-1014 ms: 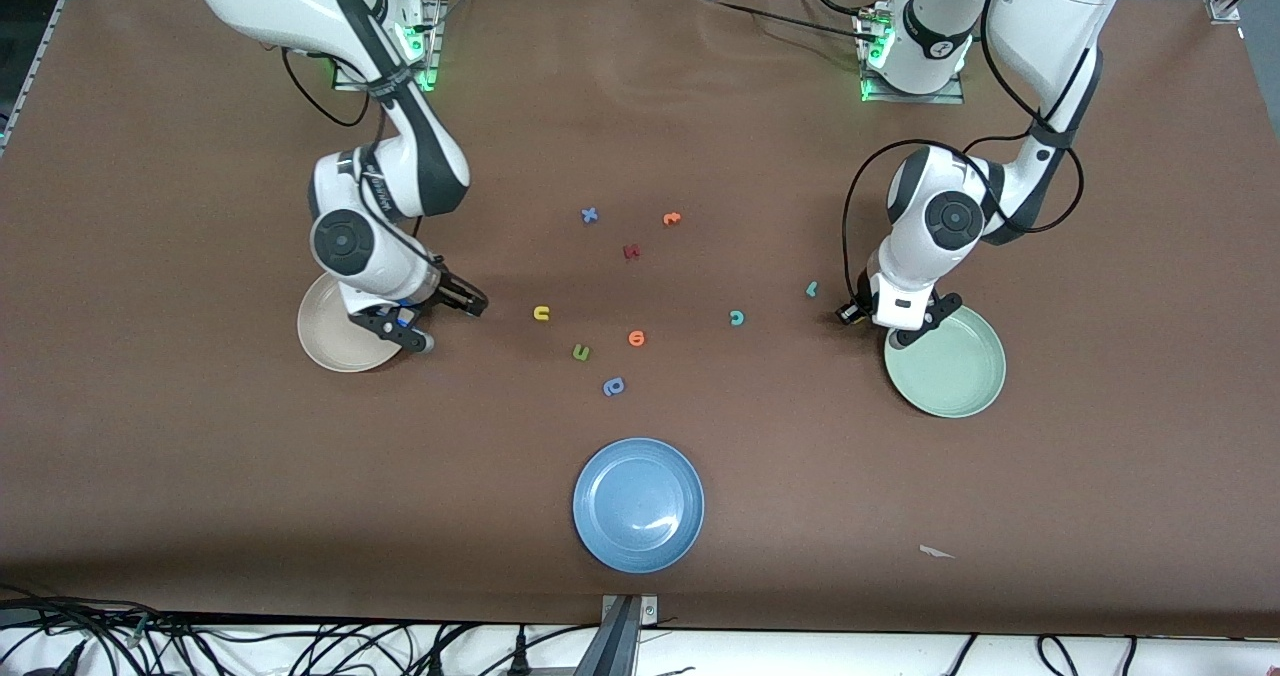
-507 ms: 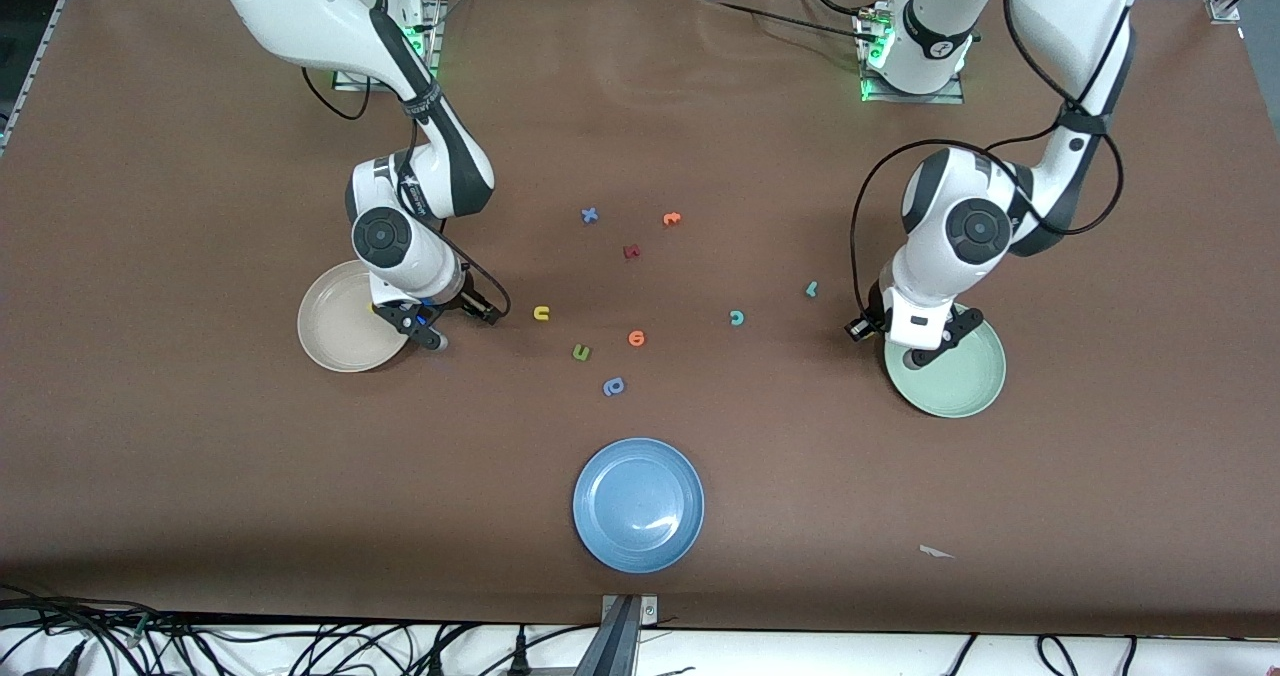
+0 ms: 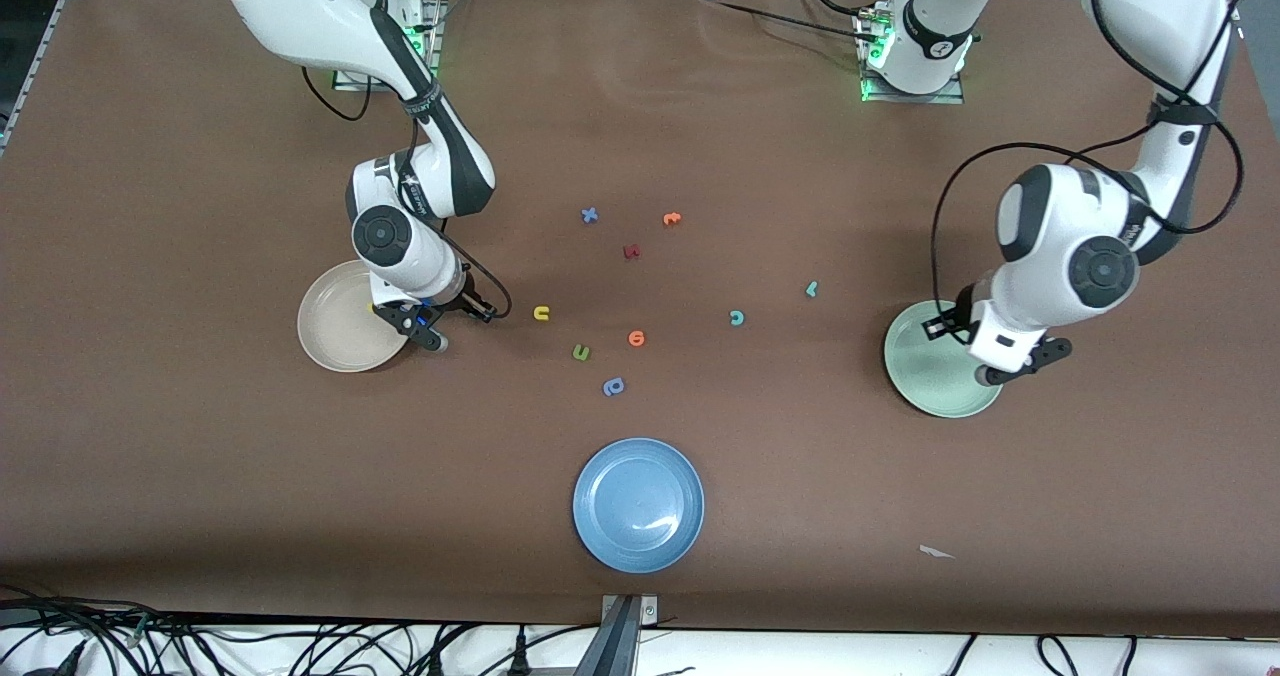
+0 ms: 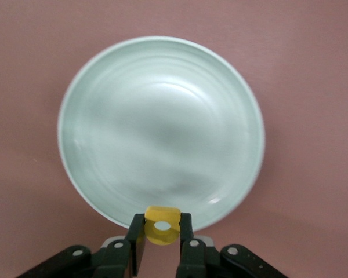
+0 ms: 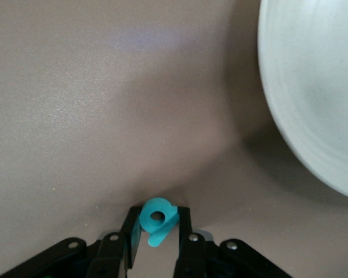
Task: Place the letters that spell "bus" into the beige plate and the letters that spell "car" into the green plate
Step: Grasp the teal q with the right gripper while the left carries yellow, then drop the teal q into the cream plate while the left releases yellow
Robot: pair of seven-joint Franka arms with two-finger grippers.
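My left hand hangs over the green plate, above the plate's edge toward the left arm's end of the desk. It is clamped on the yellow "a", which sits between my fingertips; the plate's bowl spreads out just ahead of the held letter and carries no letters.

My right hand is down at the desk just beside the beige plate, on the plate's side toward the loose letters. Its fingers are drawn in on the teal "b", pinched between them, with the plate's rim close by the hand but apart from it. In the front view this hand overlaps the plate's edge.

The remaining task letters lie on the desk between my two hands. The green "u" lies near my right hand. The teal "c" and the teal "r" lie closer to my left hand, well apart from it. I cannot pick out the yellow "s".

The blue plate lies well apart from both hands, nearest the front camera.
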